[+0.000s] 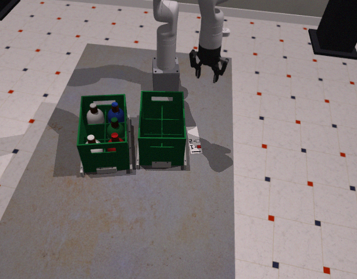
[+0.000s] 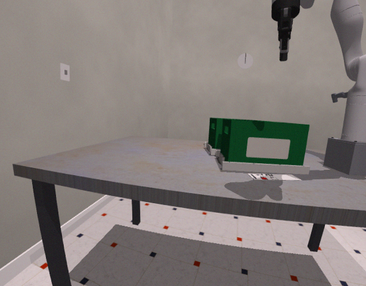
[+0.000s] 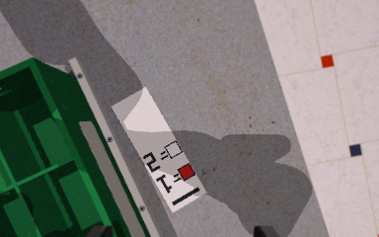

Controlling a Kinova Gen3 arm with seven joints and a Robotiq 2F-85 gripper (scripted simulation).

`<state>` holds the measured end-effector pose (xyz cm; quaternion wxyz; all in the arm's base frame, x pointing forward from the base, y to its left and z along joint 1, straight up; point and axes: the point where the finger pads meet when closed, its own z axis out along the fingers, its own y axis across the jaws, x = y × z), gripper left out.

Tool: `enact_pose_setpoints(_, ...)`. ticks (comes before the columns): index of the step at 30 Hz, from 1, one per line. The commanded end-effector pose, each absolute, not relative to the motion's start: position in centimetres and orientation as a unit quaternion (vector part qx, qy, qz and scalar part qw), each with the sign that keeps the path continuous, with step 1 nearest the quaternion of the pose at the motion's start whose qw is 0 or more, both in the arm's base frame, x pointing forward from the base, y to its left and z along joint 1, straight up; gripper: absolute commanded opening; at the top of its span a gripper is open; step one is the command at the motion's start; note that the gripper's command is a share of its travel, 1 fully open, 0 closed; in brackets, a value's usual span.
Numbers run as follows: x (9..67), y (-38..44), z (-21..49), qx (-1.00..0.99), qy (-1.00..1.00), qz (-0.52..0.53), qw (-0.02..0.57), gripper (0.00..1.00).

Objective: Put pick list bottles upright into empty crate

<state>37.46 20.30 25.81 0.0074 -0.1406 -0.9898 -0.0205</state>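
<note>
My gripper [image 1: 206, 78] [image 2: 283, 58] [image 3: 184, 231] is open and empty, high above the table on the pick list side. The pick list [image 1: 193, 132] [image 2: 289, 177] [image 3: 149, 118] lies beside the empty crate [image 1: 147, 157] [image 2: 269, 130] [image 3: 53, 94]; from its black bar, it reads red 1, then white 2. The other crate [image 1: 90, 158] [image 2: 212, 138] holds a white bottle [image 1: 95, 115] and blue bottle [image 1: 115, 115] at the back, a green bottle [image 1: 114, 129] mid-right, a white bottle [image 1: 90, 138] and red bottle [image 1: 114, 136] in front. Its middle-left slot looks empty. Both crates stand level.
Pale rails [image 1: 185, 160] [image 2: 263, 167] [image 3: 110, 139] run along the crates' bases, and the crates stand side by side with a narrow gap. The arm's grey base [image 1: 165, 79] [image 2: 346, 157] is behind the empty crate. The table edge [image 2: 177, 196] lies beyond the pick list.
</note>
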Motion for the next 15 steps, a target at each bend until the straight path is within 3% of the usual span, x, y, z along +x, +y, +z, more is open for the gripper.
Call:
enact_pose_setpoints(1,36.9,21.8,25.9,-0.16,-0.987,-0.016,0.006,0.67)
enact_pose_setpoints(15,34.2,27.1,25.8,-0.195,-0.981,-0.011,0.005,0.67)
